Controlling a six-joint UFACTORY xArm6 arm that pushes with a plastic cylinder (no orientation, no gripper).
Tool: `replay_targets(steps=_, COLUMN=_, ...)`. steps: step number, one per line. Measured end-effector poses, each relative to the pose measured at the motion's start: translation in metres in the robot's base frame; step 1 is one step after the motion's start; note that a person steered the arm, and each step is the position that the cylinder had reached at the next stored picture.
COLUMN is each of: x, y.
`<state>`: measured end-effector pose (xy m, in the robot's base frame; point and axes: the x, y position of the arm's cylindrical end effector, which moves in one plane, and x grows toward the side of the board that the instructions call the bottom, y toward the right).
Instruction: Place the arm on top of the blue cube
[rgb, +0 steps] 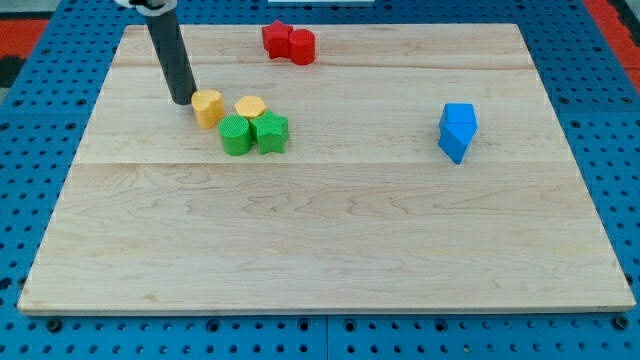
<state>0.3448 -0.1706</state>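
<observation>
- Pincer there is none on this arm: it ends in a bare dark rod, so nothing is clenched, released or grasped, and the rod's tip (182, 101) rests on the board near the view's upper left.
- Wooden board (330, 250) fills most of the view, pale, made of joined planks, lying on a blue perforated table (20, 200).
- Rod (170, 55) comes down from the view's top edge, leaning a little, with a light fitting just visible where it leaves the view.
- Blue block (457, 131), the task's thing, sits on the view's right half, well apart from the tip but touching a second blue block, a triangular one, just in front of it; its shape reads as a plain cube.
- Red blocks (288, 42) are a touching pair near the view's top, right of the rod.
- Green blocks (254, 133) are two, side by side and touching, the left one rounded and ribbed, the right one star-like.
- Yellow blocks (208, 106) are two: one just right of the tip, touching it or nearly so, the other a little further right, just above the green pair.
</observation>
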Motion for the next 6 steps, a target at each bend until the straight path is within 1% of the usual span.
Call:
replay_targets(steps=1, x=0.000, y=0.007)
replay_targets(steps=2, x=0.019, y=0.028)
replay_targets(steps=3, x=0.014, y=0.020)
replay_targets(steps=5, x=-0.012, y=-0.034)
replay_targets(steps=6, x=-0.013, y=-0.034)
